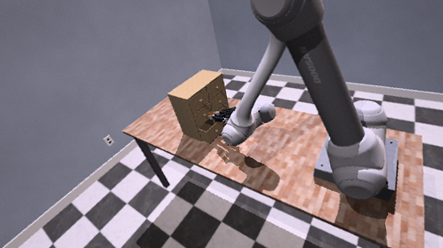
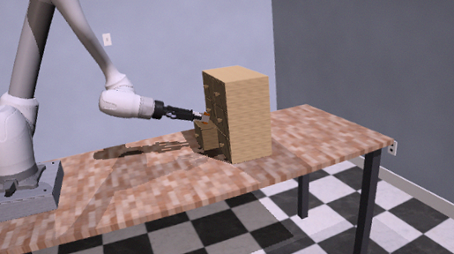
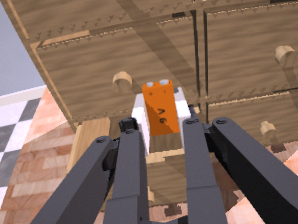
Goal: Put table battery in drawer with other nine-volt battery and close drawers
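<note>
One battery (image 1: 211, 114) (image 3: 161, 108) gripped in your gripper (image 1: 210, 117) (image 2: 202, 117) (image 3: 160, 103), at the open drawer (image 1: 217, 131) (image 2: 207, 136) (image 3: 89, 145); placing step. Next, you likely lower slightly, then release.

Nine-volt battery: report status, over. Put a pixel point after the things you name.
End effector (image 1: 212, 116) (image 2: 203, 117) (image 3: 160, 103) shut on orange nine-volt battery (image 1: 211, 114) (image 2: 205, 117) (image 3: 161, 109). Battery above the pulled-out drawer (image 1: 216, 131) (image 2: 210, 137) (image 3: 90, 142). No obstruction seen; drawer's contents can't be made out.

Read "9V" on the orange battery (image 3: 161, 107), mid-frame in the wrist view; read "DOOSAN" along the arm's dark link (image 1: 326, 88), right of centre from the top.
</note>
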`<state>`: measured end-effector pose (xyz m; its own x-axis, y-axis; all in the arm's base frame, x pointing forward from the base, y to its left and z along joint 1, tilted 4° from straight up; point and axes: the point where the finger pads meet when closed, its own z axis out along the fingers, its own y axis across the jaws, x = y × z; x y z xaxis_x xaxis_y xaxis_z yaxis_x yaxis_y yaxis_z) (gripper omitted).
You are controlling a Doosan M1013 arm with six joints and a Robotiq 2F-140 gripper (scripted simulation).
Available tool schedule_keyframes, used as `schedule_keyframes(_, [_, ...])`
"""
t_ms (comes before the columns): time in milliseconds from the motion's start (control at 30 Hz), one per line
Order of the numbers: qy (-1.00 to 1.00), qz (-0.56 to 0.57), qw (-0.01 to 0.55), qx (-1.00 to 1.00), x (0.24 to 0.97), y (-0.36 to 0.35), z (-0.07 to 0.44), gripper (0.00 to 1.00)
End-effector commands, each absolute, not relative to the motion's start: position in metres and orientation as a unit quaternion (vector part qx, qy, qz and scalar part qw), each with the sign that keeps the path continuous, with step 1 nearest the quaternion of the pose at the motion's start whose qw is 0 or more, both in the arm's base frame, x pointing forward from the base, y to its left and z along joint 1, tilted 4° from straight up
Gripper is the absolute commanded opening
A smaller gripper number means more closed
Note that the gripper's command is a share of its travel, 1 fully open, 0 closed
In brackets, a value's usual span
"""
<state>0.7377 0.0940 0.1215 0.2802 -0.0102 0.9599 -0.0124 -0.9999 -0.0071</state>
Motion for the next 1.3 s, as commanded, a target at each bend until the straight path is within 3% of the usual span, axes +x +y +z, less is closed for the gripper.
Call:
schedule_keyframes(0, [-0.007,0.600,0.001,0.800,0.7393,0.0940,0.1217,0.14])
schedule_keyframes(900, [-0.007,0.600,0.001,0.800,0.7397,0.0940,0.1217,0.14])
schedule_keyframes(1233, [-0.007,0.600,0.001,0.800,0.7397,0.0940,0.1217,0.26])
schedule_keyframes(1267, [-0.007,0.600,0.001,0.800,0.7397,0.0940,0.1217,1.00])
